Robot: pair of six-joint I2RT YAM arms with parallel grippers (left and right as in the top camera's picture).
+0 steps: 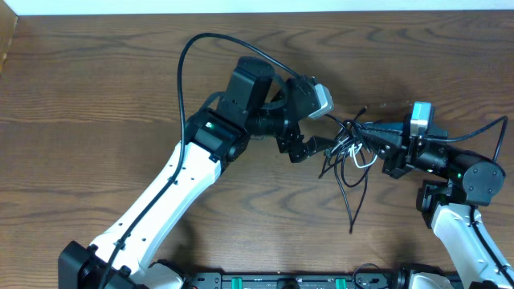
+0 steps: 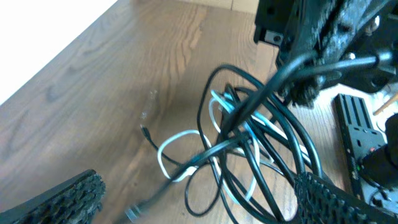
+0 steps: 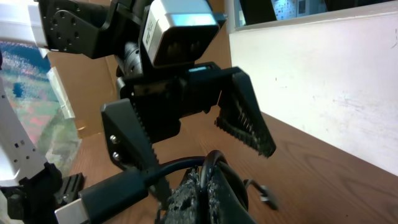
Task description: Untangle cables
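Observation:
The cables (image 1: 351, 156) hang in one knot above the wooden table (image 1: 96, 96) between my two grippers: black loops (image 2: 261, 134) wound through a short white cable (image 2: 169, 147). My left gripper (image 2: 199, 182) is open, its fingers spread wide on either side of the loops' lower part and holding nothing; in the overhead view my left gripper (image 1: 309, 148) sits at the knot's left edge. My right gripper (image 3: 208, 186) is shut on a black cable (image 3: 186, 167) and holds the knot up in the air by it. A black USB plug (image 3: 93, 198) sticks out beside its fingers.
A loose black cable end (image 1: 351, 217) trails toward the table's front edge. A small plug (image 2: 145, 131) sticks out in the air left of the knot. A thick black cord (image 1: 189, 56) arcs over the left arm. A white wall (image 3: 323, 81) runs along the table's far side.

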